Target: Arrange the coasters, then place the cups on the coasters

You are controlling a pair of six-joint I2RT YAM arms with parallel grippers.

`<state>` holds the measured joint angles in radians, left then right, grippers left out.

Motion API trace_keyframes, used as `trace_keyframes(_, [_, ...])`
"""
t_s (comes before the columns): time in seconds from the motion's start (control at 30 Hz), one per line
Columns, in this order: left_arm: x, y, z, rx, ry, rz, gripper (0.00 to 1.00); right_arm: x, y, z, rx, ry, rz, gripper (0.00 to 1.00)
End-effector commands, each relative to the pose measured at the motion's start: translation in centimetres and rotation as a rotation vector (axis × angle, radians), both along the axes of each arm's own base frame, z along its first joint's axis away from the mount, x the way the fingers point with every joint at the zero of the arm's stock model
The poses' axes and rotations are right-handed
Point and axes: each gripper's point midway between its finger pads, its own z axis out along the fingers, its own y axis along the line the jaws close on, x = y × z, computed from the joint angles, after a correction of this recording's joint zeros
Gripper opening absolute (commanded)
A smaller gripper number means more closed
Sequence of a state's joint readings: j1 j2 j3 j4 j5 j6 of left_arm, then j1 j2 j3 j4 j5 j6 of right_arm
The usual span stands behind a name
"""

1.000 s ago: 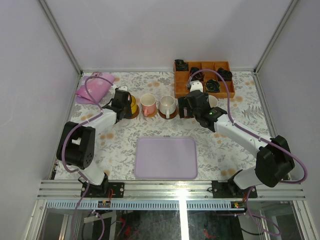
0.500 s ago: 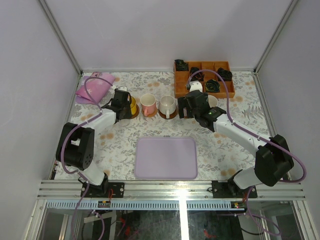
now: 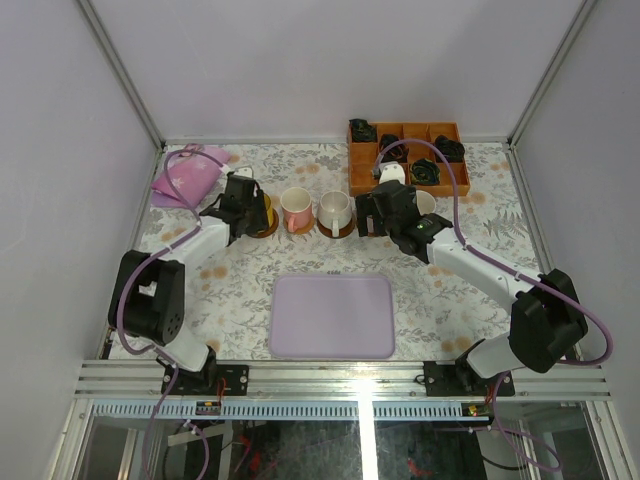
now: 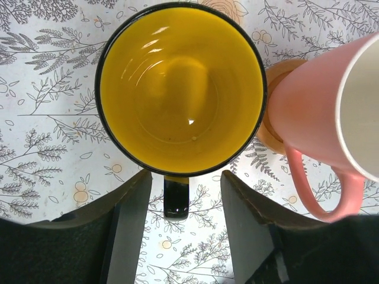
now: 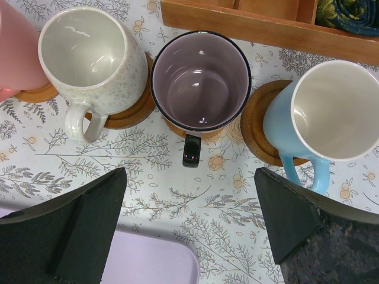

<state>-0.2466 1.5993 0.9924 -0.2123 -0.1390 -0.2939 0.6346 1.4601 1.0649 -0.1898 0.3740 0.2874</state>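
Note:
A yellow cup [image 4: 177, 89] with a black rim stands upright right under my left gripper [image 4: 185, 183]. Its black handle [image 4: 176, 198] lies between the open fingers, with a gap on each side. To its right a pink cup [image 4: 314, 112] sits on a tan coaster [image 4: 272, 127]. My right gripper [image 5: 189, 177] is wide open and holds nothing, just short of the greyish purple cup [image 5: 200, 80]. A cream cup [image 5: 89, 50] and a light blue cup [image 5: 331, 112] stand on dark coasters [image 5: 257, 130]. From above, the cups form one row [image 3: 296, 208].
An orange compartment box [image 3: 405, 155] with dark items stands behind the row at the back right. A flat lavender tray [image 3: 332, 315] lies near the table's front. A pink bag [image 3: 188, 178] lies at the back left, behind my left arm.
My left gripper's jaws have widened around the yellow cup's handle, and the arm has shifted slightly. The right arm has not moved.

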Motion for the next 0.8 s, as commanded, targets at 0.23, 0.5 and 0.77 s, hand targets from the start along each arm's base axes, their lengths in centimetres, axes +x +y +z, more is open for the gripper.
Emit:
trace_keyframes(0.23, [-0.9,1.7,5.9,0.000,-0.129,0.072,0.70,1.1,-0.5,4.4,0.053,-0.112,-0.049,0.99])
trace_keyframes(0.5, [-1.6,3.7,11.6,0.024,-0.257,0.163,1.00,2.1,-8.1,8.0,0.138,-0.203,-0.248,0.99])
trace_keyframes(0.77, [-2.8,7.3,15.0,0.078,-0.324,0.299,1.00,0.3,-21.1,8.3,0.172,-0.231,-0.630,0.99])
